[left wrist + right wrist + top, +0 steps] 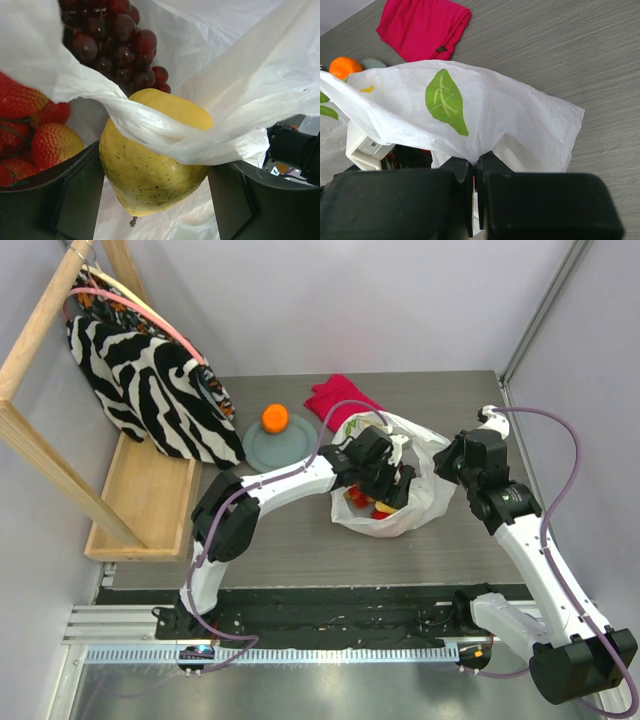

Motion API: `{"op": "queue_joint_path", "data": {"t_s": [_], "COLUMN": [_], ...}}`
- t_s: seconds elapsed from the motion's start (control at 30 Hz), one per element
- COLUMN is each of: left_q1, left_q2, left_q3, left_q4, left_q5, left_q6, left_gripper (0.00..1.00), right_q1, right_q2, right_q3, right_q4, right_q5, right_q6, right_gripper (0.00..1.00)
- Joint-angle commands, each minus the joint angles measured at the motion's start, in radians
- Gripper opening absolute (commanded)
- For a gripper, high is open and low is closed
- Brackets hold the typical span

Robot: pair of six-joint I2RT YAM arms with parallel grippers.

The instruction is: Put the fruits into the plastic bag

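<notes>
The white plastic bag (425,495) with green leaf prints lies mid-table, mouth held open. My left gripper (385,475) is inside it, shut on the yellow fruit (150,170), with a strip of bag film (240,60) draped over the fruit. The dark grape bunch (117,45) and the red-yellow fruits (42,135) lie in the bag behind it. My right gripper (450,455) is shut on the bag's right edge (495,110) and lifts it. The orange (275,418) sits on the grey-green plate (262,445) left of the bag. I cannot pick out the apple.
A crimson cloth (340,398) lies behind the bag. The zebra-striped garment (150,380) hangs from a wooden rack at the far left, above a wooden tray (145,505). Grey walls close in the back and right sides.
</notes>
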Motion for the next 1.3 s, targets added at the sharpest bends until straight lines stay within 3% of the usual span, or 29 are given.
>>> {"op": "queue_joint_path", "data": {"t_s": [0.0, 0.17, 0.37, 0.53, 0.77, 1.07, 1.27], "left_q1": [-0.005, -0.005, -0.005, -0.003, -0.003, 0.008, 0.079], "left_q2": [0.026, 0.003, -0.005, -0.04, -0.213, -0.416, -0.511], "left_q3": [0.017, 0.003, 0.0, -0.009, -0.095, -0.204, -0.23], "left_q4": [-0.083, -0.063, -0.063, -0.065, 0.006, 0.08, 0.136], "left_q5": [0.018, -0.008, -0.025, -0.061, -0.113, -0.055, -0.047], "left_q6": [0.021, 0.028, 0.031, 0.034, 0.074, 0.094, 0.102], "left_gripper": [0.71, 0.89, 1.0, 1.0, 1.0, 1.0, 1.0], "right_q1": [-0.001, -0.001, -0.001, -0.001, -0.001, -0.001, -0.001], "right_q2": [0.0, 0.0, 0.001, -0.002, -0.006, -0.008, -0.017], "right_q3": [0.015, 0.017, 0.023, 0.022, 0.022, 0.02, 0.017], "right_q4": [0.037, 0.034, 0.035, 0.031, 0.028, 0.028, 0.026], "right_q5": [0.014, 0.018, 0.02, 0.021, 0.023, 0.021, 0.029], "right_q6": [-0.001, 0.001, -0.001, -0.004, -0.005, -0.007, -0.005], "right_gripper": [0.01, 0.01, 0.01, 0.01, 0.01, 0.01, 0.01]}}
